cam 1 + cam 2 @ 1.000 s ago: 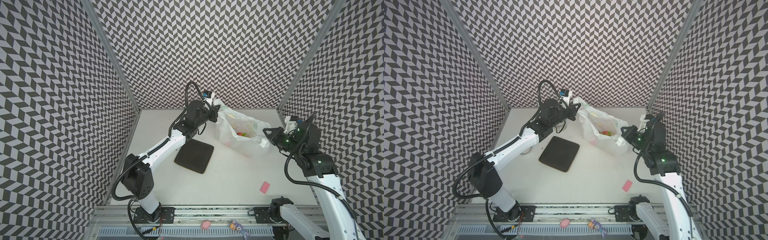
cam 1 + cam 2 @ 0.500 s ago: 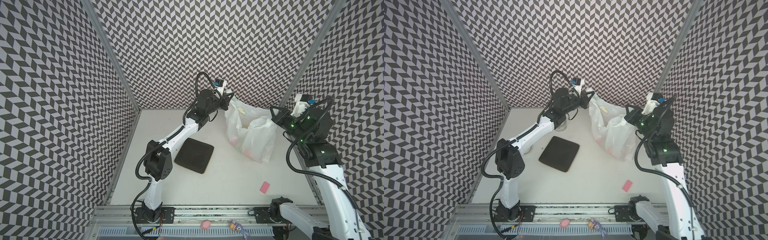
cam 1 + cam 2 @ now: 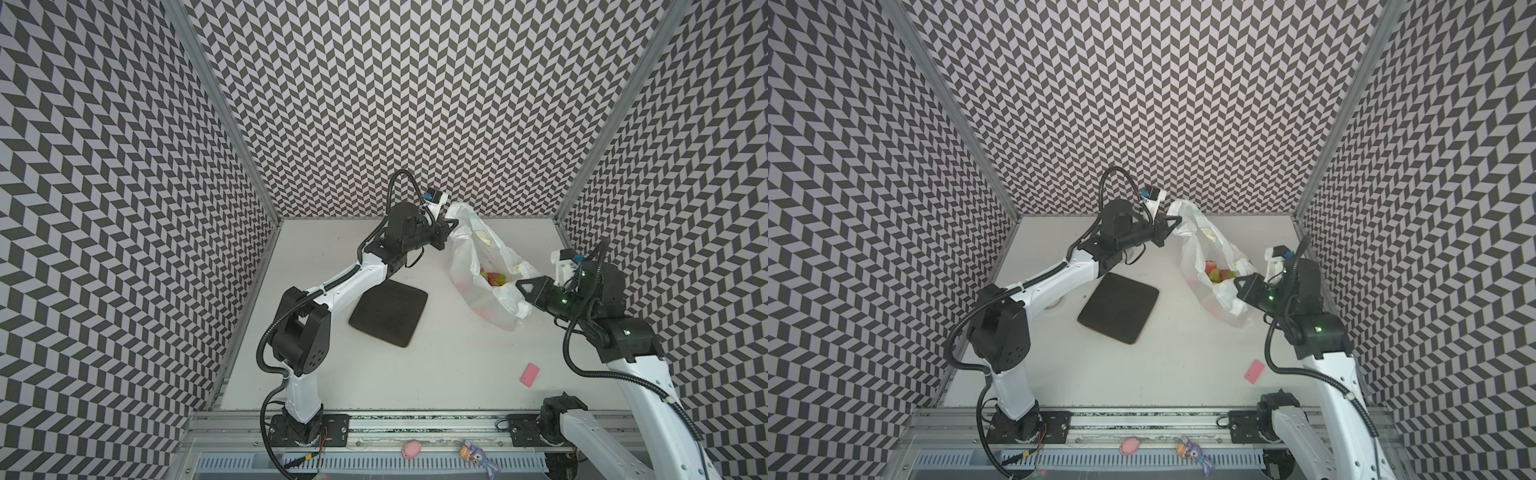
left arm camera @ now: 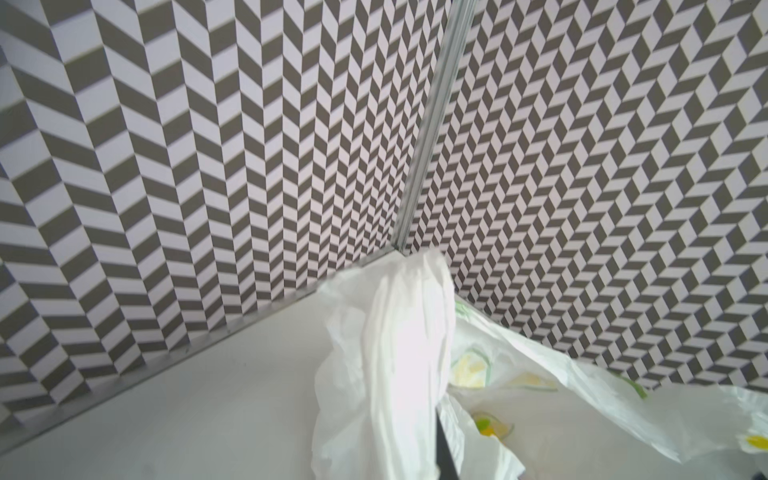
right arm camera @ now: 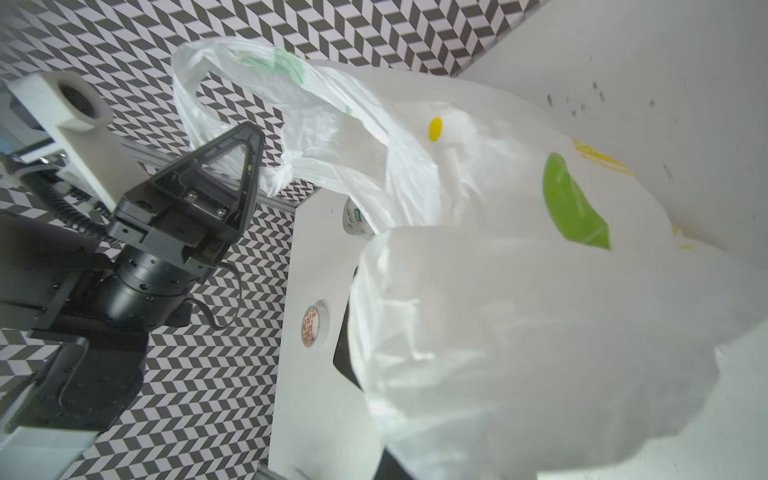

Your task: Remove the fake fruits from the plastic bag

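The plastic bag (image 3: 469, 266) (image 3: 1198, 253), white with lemon and leaf prints, hangs stretched between my two grippers at the back right of the table. Its mouth gapes upward, and its lower end sags to the table. Inside the mouth lie the fake fruits (image 3: 493, 277) (image 3: 1219, 275), red, green and yellow pieces. My left gripper (image 3: 451, 224) (image 3: 1174, 220) is shut on the far handle, which drapes over its fingers in the left wrist view (image 4: 399, 353). My right gripper (image 3: 521, 286) (image 3: 1239, 286) is shut on the near edge. The bag fills the right wrist view (image 5: 519, 311).
A black mat (image 3: 388, 311) lies mid-table, and a pink block (image 3: 530, 374) sits near the front right. A tape roll (image 5: 311, 324) lies beside the mat, under the left arm. A pink pig (image 3: 411, 450) and a purple toy (image 3: 478, 451) rest on the front rail. Patterned walls close in on three sides.
Half a second ago both grippers held the bag raised high. Both have come back down, and the bag sags toward the table with its mouth open and the fruits showing.
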{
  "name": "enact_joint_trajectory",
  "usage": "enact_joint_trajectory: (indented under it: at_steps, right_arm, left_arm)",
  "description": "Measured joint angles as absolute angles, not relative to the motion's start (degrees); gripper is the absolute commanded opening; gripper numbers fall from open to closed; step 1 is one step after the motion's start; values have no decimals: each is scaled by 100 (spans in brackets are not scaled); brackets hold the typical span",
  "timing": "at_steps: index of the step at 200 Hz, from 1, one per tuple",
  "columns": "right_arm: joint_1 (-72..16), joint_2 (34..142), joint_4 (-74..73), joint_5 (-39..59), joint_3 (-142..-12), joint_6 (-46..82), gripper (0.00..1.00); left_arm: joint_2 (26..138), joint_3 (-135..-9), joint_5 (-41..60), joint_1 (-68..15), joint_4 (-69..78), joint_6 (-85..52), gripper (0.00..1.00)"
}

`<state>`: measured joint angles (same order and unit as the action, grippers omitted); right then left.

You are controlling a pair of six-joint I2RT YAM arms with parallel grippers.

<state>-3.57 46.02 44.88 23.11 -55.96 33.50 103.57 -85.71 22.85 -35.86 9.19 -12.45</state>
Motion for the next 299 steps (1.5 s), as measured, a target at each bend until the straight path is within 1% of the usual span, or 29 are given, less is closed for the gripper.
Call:
enact_joint_trajectory:
  at_steps: [8,12,29,33,62,82,98,124,149,175,198,217,239,255,273,299]
  right_arm:
    - [-357,4530,4639,2255,-5570,3367,0]
    - [-357,4512,4694,2228,-5559,3367,2]
    - [-357,4462,4956,2115,-5537,3378,4]
    - [-357,4460,5017,2084,-5533,3380,7]
    - [-357,4462,5419,1811,-5529,3369,35]
    - [-357,4473,5686,1518,-5634,3361,50]
    - [-357,4530,5835,1260,-5977,3330,58]
    - [-357,4578,5524,878,-6794,3009,67]
    - [-357,4563,4816,794,-7175,2434,67]
    - [-357,4751,4073,1153,-7314,1605,67]
    - [-377,5463,3728,1660,-7703,801,67]
    - [-722,6200,3680,1743,-8128,167,69]
    - [-1498,7061,3841,1328,-8390,-550,70]
    - [-1839,7520,4032,926,-8447,-864,70]
    - [-1920,7815,4213,517,-8440,-1061,71]
    - [-1898,7846,4241,224,-8401,-1256,70]
  left_arm:
    - [10130,-8309,2307,-3590,895,-1232,0]
    - [10016,-8195,2324,-3592,878,-1223,0]
    - [9531,-7747,2355,-3607,825,-1140,0]
    - [9419,-7664,2357,-3614,797,-1116,0]
    - [8700,-7098,2388,-3636,561,-913,0]
    - [8366,-6757,2386,-3640,436,-808,0]
    - [8239,-6549,2375,-3640,360,-744,0]
    - [8221,-6368,2342,-3638,215,-705,0]
    - [8221,-6351,2322,-3638,167,-692,0]
    - [8221,-6351,2294,-3638,167,-690,0]
    - [8221,-6353,2261,-3640,167,-687,0]
    - [8221,-6353,2213,-3638,169,-690,0]
    - [8221,-6353,2156,-3640,169,-690,0]
    - [8221,-6353,2108,-3640,167,-690,0]
    - [8221,-6353,2053,-3640,169,-690,0]
    - [8197,-6353,2005,-3660,165,-687,0]
